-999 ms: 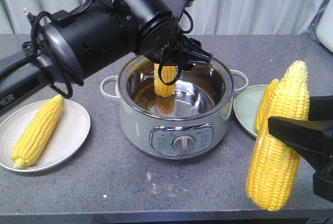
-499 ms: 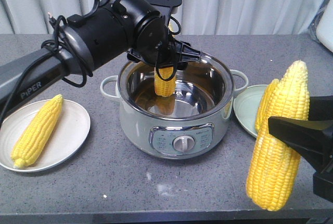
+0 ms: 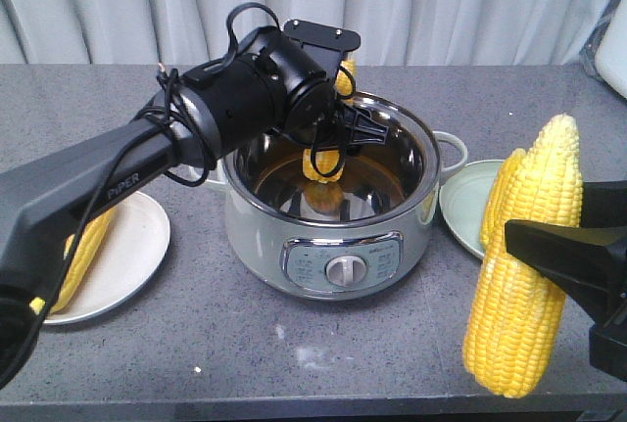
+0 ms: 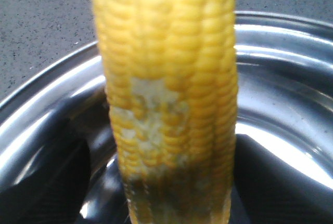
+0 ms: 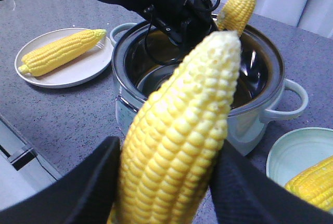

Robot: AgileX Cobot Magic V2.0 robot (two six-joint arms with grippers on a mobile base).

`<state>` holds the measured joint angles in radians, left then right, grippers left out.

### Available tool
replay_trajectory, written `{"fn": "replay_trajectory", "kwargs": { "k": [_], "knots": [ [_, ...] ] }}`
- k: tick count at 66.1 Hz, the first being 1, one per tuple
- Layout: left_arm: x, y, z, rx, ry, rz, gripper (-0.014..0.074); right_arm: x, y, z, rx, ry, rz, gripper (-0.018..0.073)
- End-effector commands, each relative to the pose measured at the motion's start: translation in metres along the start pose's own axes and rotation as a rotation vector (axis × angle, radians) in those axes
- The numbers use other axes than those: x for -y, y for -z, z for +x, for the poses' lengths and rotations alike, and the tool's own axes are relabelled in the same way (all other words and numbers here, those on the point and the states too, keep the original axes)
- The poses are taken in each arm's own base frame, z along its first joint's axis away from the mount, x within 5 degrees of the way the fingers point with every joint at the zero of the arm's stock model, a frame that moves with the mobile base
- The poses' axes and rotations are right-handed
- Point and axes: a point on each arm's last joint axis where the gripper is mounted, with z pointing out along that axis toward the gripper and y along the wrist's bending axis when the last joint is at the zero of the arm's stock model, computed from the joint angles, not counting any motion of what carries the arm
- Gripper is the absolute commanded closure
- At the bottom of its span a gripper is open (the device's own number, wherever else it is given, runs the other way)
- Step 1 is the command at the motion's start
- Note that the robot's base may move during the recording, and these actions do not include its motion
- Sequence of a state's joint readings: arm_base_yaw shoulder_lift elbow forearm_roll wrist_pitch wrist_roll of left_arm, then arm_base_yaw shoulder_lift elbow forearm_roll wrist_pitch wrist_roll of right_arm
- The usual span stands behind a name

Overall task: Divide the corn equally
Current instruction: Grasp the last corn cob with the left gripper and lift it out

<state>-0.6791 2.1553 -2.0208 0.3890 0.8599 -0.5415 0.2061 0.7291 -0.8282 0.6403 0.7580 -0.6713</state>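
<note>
While left end effector point(image 3: 331, 136) clamps corn point(image 4: 166, 78) and right end effector point(image 5: 166, 187) another cob point(image 5: 177, 120), grey speckled tabletop point(image 3: 196, 344), pale curtains point(image 3: 441, 1).

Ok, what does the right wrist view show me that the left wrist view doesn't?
Only the right wrist view: the yellow corn cob clamped in the right gripper, a second cob lying on the round white plate, and a third cob on the pale green plate. Only the left wrist view: a pale, scuffed patch of kernels on the fourth cob, seen close up. Both: that fourth cob over the round steel-lined cooking pot, plus the grey tabletop.
</note>
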Motion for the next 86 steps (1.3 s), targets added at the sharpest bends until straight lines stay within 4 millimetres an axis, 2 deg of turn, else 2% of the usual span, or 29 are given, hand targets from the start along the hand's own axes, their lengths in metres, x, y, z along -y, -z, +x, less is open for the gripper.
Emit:
{"fn": "replay_trajectory", "kwargs": {
  "k": [1, 10, 22, 29, 36, 53, 68, 78, 86],
  "knots": [
    [-0.002, 0.029, -0.025, 0.148, 0.015, 0.042, 0.0052, 0.001, 0.005, -0.012, 0.084, -0.008, 0.024, 0.0356],
    [-0.001, 0.026, -0.023, 0.140, 0.012, 0.039, 0.0088, 0.001, 0.005, -0.012, 0.084, -0.008, 0.024, 0.0356],
    [-0.002, 0.029, -0.024, 0.138, 0.018, 0.041, 0.0225, 0.001, 0.005, -0.013, 0.085, -0.008, 0.024, 0.0356],
    [-0.003, 0.036, -0.025, 0.135, 0.023, 0.038, 0.0281, 0.001, 0.005, -0.013, 0.085, -0.008, 0.024, 0.0356],
    [-0.006, 0.045, -0.027, 0.135, 0.027, 0.032, 0.0292, 0.001, 0.005, -0.013, 0.085, -0.008, 0.024, 0.0356],
    [-0.015, 0.078, -0.036, 0.162, 0.046, 0.028, 0.0292, 0.001, 0.005, -0.013, 0.085, -0.008, 0.024, 0.0356],
    [-0.029, 0.114, -0.035, 0.108, -0.053, -0.017, 0.0292, 0.001, 0.005, -0.013, 0.085, -0.008, 0.024, 0.0356],
    [-0.034, 0.142, -0.031, 0.042, -0.177, 0.067, 0.0292, 0.001, 0.005, -0.012, 0.084, -0.008, 0.024, 0.0356],
    [-0.044, 0.155, -0.027, -0.005, -0.229, 0.163, 0.0292, 0.001, 0.005, -0.012, 0.084, -0.008, 0.024, 0.0356]
  ]
}}
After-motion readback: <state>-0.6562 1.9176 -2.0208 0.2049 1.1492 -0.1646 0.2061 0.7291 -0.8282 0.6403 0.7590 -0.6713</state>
